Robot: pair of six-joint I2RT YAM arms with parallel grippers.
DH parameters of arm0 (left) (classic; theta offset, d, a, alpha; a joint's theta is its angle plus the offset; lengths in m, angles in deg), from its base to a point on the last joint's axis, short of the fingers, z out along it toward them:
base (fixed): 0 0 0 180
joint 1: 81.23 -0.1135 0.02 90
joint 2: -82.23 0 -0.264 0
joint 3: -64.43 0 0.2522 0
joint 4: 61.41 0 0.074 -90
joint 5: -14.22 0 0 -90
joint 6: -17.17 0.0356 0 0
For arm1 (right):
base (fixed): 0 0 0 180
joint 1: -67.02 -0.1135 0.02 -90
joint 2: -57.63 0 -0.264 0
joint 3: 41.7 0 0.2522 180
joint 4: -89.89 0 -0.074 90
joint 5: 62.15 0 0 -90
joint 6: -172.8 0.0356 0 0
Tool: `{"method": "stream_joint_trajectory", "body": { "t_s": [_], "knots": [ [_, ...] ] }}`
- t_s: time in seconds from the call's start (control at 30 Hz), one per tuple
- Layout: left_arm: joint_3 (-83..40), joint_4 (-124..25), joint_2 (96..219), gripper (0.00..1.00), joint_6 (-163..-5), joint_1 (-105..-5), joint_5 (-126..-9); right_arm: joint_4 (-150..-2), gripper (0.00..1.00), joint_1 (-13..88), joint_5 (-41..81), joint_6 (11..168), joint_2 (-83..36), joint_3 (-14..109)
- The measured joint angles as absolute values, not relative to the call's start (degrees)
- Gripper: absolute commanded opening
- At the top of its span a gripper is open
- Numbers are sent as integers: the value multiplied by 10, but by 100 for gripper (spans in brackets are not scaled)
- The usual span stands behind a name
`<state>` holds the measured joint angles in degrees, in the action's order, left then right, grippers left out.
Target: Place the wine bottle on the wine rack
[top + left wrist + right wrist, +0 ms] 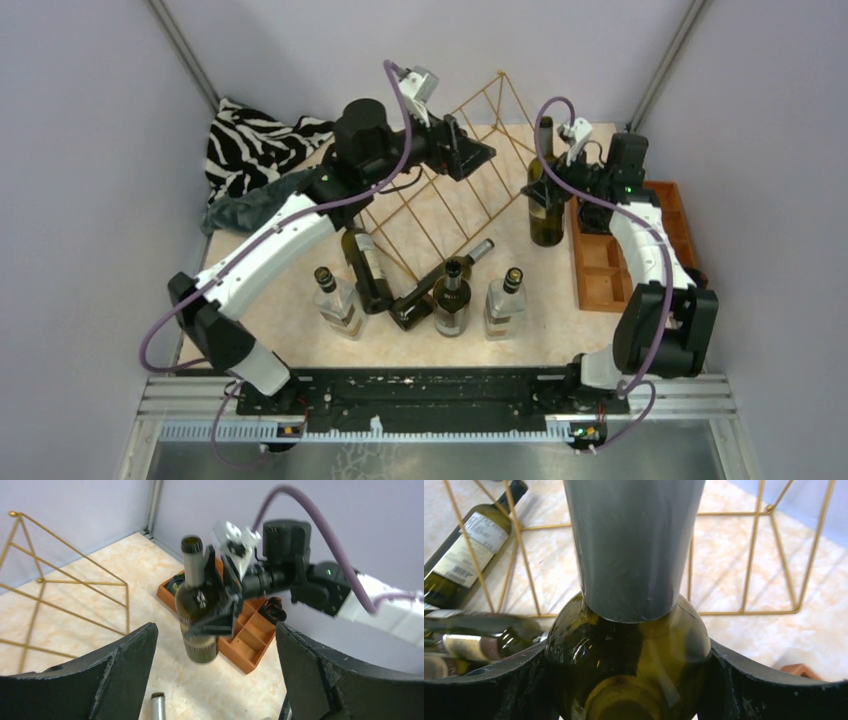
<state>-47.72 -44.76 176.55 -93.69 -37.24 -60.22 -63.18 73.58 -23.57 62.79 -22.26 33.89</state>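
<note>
- Right gripper (pixel 547 188) – pinched on the wine bottle (pixel 547 222) at its shoulder; in the right wrist view a dark finger (pixel 489 690) presses each side of the green glass, below the neck
- Wine bottle – upright, neck up, between the wine rack (pixel 82 582) and the orange compartment tray (pixel 612 270), at the right far part of the table (pixel 300 340); not in any cell of the rack
- Bottle base – the views are too oblique to settle whether it rests on the table or hangs just above it
- Left gripper (pixel 478 152) – fingers (pixel 125 665) spread wide, nothing between them; it hangs over the upper wires of the rack, facing the held bottle
- Wine rack – gold wire wedge standing mid-table, its cells open; two dark bottles (pixel 366 268) lie at its near foot, one partly under the wires
- Three further bottles (pixel 452 298) stand upright in a row nearer the arm bases
- Zebra-striped cloth (pixel 250 145) lies bunched in the far left corner, well apart from the rack
</note>
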Motion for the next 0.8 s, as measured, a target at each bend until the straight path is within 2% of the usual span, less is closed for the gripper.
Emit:
{"method": "stream_joint_trajectory", "body": {
  "t_s": [0.43, 0.8],
  "knots": [
    [-280, -444, 1545, 94, -844, -372, -654, -616, 0, 736, -150, 618, -421, 597],
    [-202, -442, 1467, 94, -836, -372, -695, -613, 0, 732, -110, 608, -598, 777]
  ]
}}
